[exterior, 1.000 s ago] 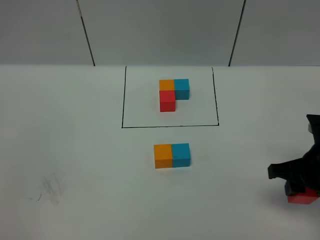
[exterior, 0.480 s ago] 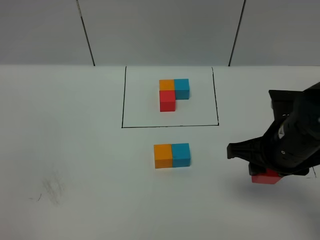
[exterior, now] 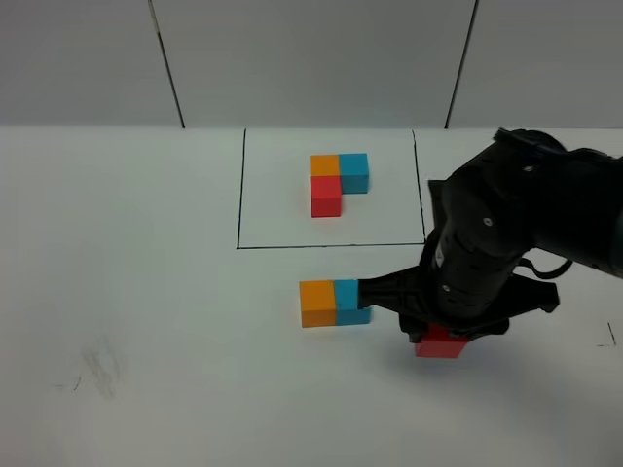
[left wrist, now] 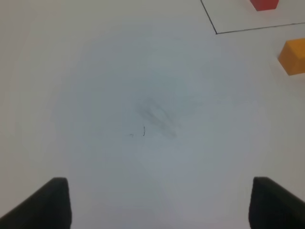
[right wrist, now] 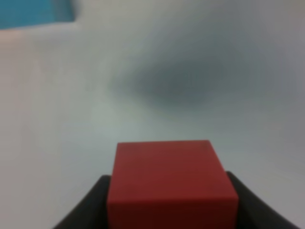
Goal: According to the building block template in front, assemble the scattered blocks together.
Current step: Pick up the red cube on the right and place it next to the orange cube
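Note:
The template [exterior: 339,181], an L of orange, blue and red cubes, sits inside a thin black rectangle at the table's far middle. Below it the loose orange cube [exterior: 316,303] and blue cube [exterior: 351,300] stand side by side, touching. My right gripper [exterior: 440,341] is shut on the loose red cube [exterior: 439,343] and holds it just right of and nearer than the blue cube; the right wrist view shows the red cube [right wrist: 170,183] between the fingers and a blue corner [right wrist: 35,12]. My left gripper [left wrist: 157,202] is open over bare table; the orange cube [left wrist: 293,56] shows at its view's edge.
A faint grey smudge [exterior: 97,368] marks the white table at the front left. A grey panelled wall runs behind the table's far edge. The right arm's dark body [exterior: 516,233] covers the table right of the framed area.
My right gripper has carried the red cube from the front right corner leftward across the table, to just right of the blue cube. The orange and blue pair has not moved.

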